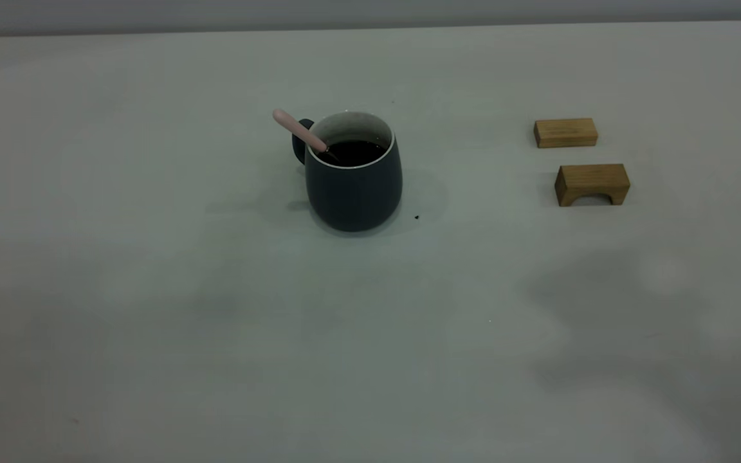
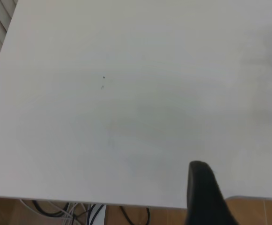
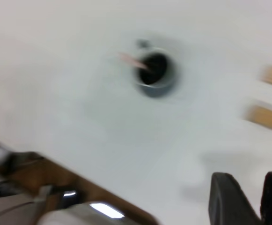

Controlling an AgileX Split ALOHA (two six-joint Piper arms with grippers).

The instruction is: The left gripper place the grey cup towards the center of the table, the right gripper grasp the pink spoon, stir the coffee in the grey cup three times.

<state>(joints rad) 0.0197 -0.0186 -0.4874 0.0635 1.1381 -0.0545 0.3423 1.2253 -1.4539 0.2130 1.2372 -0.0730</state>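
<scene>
The grey cup (image 1: pixel 352 186) stands upright near the middle of the table (image 1: pixel 152 289), its handle turned to the far left. Dark coffee (image 1: pixel 354 152) fills it. The pink spoon (image 1: pixel 296 127) leans in the cup, bowl in the coffee and handle sticking out over the rim by the cup's handle. Neither arm shows in the exterior view. My right gripper (image 3: pixel 249 177) is mostly closed and empty, well back from the cup (image 3: pixel 154 70) and spoon (image 3: pixel 131 60). My left gripper (image 2: pixel 242 187) is open over the table's edge, holding nothing.
Two tan wooden blocks lie to the right of the cup: a flat one (image 1: pixel 565 132) farther back and an arched one (image 1: pixel 592 183) nearer. The right wrist view shows both blocks (image 3: pixel 266 116). Cables hang below the table edge (image 2: pixel 79 208).
</scene>
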